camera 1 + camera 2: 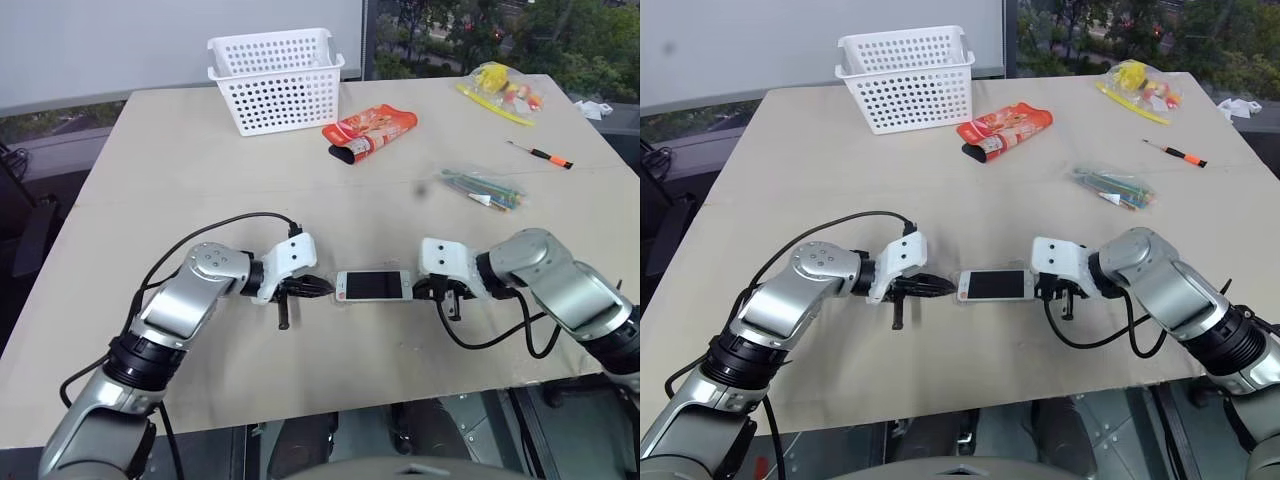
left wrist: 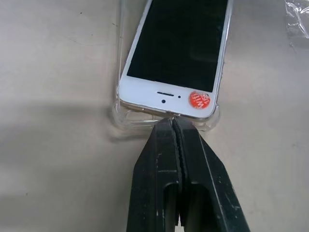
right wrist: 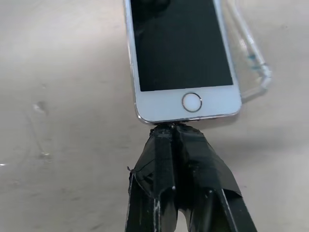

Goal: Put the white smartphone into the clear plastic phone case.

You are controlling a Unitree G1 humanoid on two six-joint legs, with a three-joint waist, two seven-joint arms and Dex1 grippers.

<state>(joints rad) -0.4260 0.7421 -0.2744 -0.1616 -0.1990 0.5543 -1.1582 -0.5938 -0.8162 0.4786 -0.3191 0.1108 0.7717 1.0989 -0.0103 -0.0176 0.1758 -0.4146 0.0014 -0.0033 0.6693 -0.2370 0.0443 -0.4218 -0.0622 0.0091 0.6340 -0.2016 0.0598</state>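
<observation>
With both grippers, left [image 1: 318, 288] and right [image 1: 432, 291], pinched shut and empty at the phone's [image 1: 373, 285] ends, you needed gentle, even pressure, since its right end seemingly overhung the case [image 2: 126, 121].

White smartphone [image 2: 176, 53]: slim, black screen up, white bezels, red round sticker by the earpiece, flat on the desk [image 1: 200, 160]. Clear plastic phone case [image 2: 126, 118]: earpiece end seated inside; home-button end skewed, case edge jutting beside it.
</observation>
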